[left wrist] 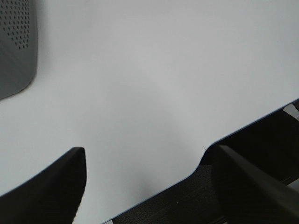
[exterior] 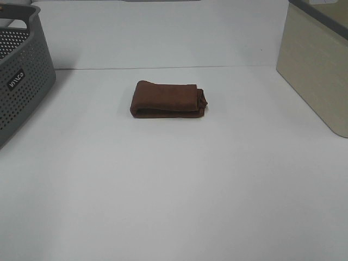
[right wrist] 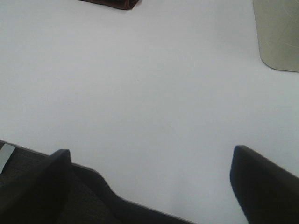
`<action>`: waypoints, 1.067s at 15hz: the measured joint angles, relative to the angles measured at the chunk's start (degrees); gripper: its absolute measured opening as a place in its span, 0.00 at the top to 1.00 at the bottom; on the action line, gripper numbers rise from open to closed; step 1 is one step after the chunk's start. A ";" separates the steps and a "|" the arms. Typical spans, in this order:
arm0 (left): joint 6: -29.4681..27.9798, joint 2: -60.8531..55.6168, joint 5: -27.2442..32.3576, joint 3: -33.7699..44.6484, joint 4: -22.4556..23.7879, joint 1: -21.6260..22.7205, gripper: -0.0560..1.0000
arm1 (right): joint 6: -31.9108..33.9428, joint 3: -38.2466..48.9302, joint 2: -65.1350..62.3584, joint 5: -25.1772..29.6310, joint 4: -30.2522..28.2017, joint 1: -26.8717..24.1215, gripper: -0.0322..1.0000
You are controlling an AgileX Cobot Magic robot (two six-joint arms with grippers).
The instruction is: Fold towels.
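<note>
The dark reddish-brown towel (exterior: 168,99) lies folded into a small thick rectangle near the middle of the white table (exterior: 174,190). Its tag does not show. A corner of the towel (right wrist: 114,3) shows at the edge of the right wrist view. Neither gripper appears in the exterior high view. My left gripper (left wrist: 149,182) is open and empty over the table's front edge. My right gripper (right wrist: 152,182) is open and empty, also over the front edge, well short of the towel.
A grey perforated basket (exterior: 19,76) stands at the left edge of the table; it also shows in the left wrist view (left wrist: 16,46). A beige bin (exterior: 318,65) stands at the right; it also shows in the right wrist view (right wrist: 278,32).
</note>
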 joint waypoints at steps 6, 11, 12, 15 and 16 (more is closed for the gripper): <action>0.00 -5.84 0.06 0.00 -0.17 11.29 0.27 | 0.00 0.00 -0.06 0.00 0.06 -4.87 0.14; 0.00 -16.84 0.11 0.00 0.06 13.69 0.27 | -0.06 0.00 -0.29 0.00 0.06 -9.97 0.14; 0.00 -16.96 0.11 0.00 0.06 13.69 0.27 | -0.06 0.00 -1.15 0.00 0.06 -9.97 0.14; 0.00 -16.96 0.11 0.00 0.06 13.69 0.27 | -0.06 0.00 -5.50 0.06 0.06 -9.97 0.14; 0.00 -16.96 0.11 0.00 0.06 13.69 0.27 | -0.06 0.00 -6.88 0.06 0.06 -9.97 0.14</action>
